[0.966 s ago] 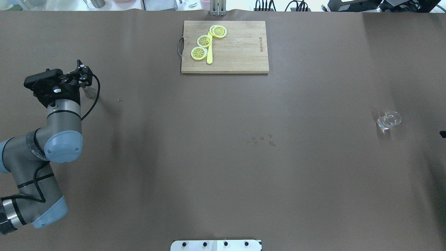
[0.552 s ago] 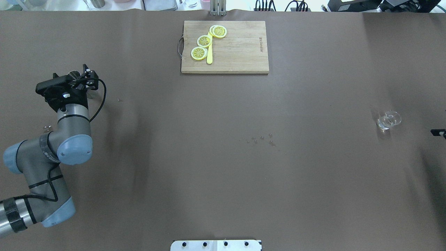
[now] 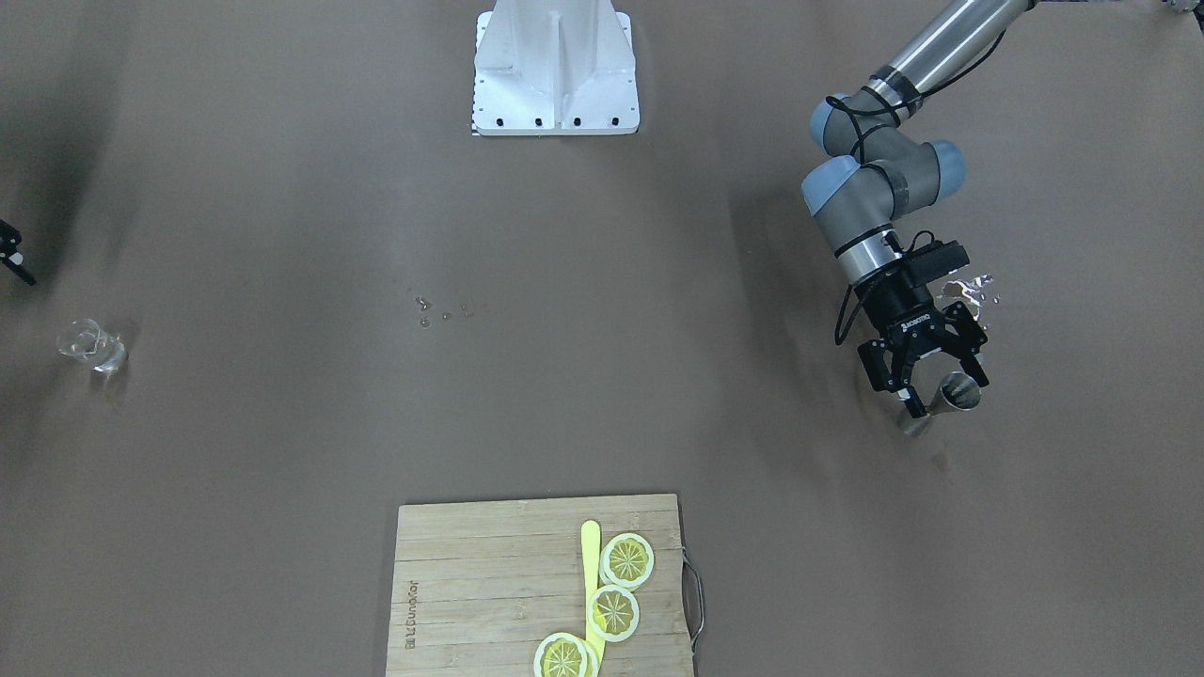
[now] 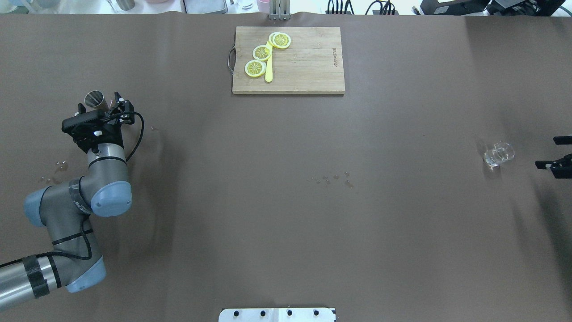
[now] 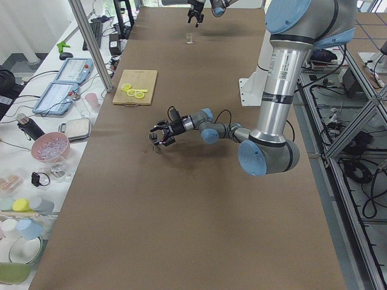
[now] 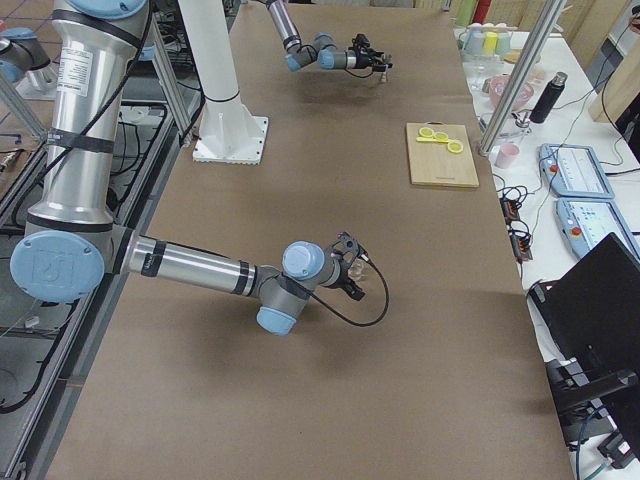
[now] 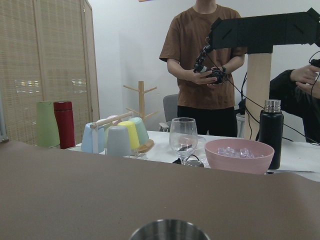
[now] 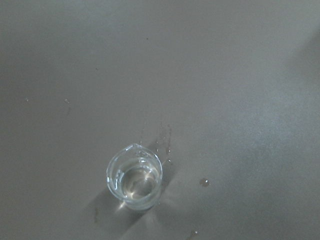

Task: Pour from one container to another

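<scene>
A tall metal cup stands at the table's left side, its rim low in the left wrist view. My left gripper is open, with its fingers spread on either side of the cup and no grip showing. A small clear glass beaker holding clear liquid stands at the far right; it sits below centre in the right wrist view. My right gripper pokes in at the right edge, open, a short way from the beaker.
A wooden cutting board with lemon slices and a yellow knife lies at the far middle edge. Spilled drops dot the table centre, with more wet spots by the left arm. People stand beyond the table.
My left arm has lowered and its wrist has turned, uncovering the cup's rim between the fingers. The right gripper has come into view from the right edge toward the beaker.
</scene>
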You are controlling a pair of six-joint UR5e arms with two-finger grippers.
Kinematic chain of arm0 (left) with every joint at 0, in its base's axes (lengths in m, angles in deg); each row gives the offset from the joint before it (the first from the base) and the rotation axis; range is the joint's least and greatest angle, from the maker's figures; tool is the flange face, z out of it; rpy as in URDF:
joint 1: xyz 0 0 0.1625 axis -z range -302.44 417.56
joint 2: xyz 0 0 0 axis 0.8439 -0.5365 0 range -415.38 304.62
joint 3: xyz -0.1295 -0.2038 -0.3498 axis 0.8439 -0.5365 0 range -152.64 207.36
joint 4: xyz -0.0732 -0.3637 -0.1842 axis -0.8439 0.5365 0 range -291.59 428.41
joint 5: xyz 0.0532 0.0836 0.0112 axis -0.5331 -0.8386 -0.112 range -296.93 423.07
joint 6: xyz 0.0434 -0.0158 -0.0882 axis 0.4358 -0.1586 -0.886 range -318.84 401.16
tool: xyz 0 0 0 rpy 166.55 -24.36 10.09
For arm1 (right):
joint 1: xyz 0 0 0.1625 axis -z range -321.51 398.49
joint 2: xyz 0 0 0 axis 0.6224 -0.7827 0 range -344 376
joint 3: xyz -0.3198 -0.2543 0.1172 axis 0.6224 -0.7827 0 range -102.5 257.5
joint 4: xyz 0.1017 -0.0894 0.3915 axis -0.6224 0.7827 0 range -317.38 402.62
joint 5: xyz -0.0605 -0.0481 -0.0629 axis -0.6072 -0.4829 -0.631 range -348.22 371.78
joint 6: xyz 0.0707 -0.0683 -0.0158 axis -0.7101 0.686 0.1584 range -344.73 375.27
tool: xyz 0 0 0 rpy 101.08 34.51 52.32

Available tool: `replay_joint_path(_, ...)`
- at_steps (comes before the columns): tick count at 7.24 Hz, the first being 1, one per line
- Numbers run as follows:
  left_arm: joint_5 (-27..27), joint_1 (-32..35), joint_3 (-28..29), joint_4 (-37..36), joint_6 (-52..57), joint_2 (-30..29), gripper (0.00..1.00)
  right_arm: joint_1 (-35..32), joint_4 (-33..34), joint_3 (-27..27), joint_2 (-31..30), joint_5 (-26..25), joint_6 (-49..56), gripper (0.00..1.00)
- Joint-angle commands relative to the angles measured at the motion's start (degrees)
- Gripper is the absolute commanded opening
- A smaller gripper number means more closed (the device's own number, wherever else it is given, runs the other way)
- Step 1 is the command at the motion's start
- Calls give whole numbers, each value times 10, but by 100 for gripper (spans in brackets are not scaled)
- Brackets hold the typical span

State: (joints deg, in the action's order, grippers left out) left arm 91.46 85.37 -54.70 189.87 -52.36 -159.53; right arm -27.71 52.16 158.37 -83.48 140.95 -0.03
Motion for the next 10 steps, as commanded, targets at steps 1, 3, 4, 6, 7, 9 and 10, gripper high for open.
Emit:
replay_joint_path(1,-8,-3,23,1,-7,-6,98,24,-57,-23,18,-19,-66,100)
replay_joint_path(3,-8,-3,37,0,-28,-11,98,34,-75,-23,18,-30,-66,100)
replay_joint_path(4,-7,-4,40,0,-37,-11,98,43,-80,-24,18,-38,-66,100)
replay_joint_path(6,-7,-4,48,-2,-40,-12,97,56,-82,-30,22,-47,-65,100)
replay_joint_path(7,-7,-3,50,-3,-41,-13,97,63,-83,-33,24,-59,-63,100)
replay_joint_path(9,-7,-4,51,-4,-50,-20,87,75,-111,-52,31,-84,-64,100)
replay_joint_path(10,-7,-4,52,-5,-52,-23,79,78,-125,-66,36,-85,-66,100)
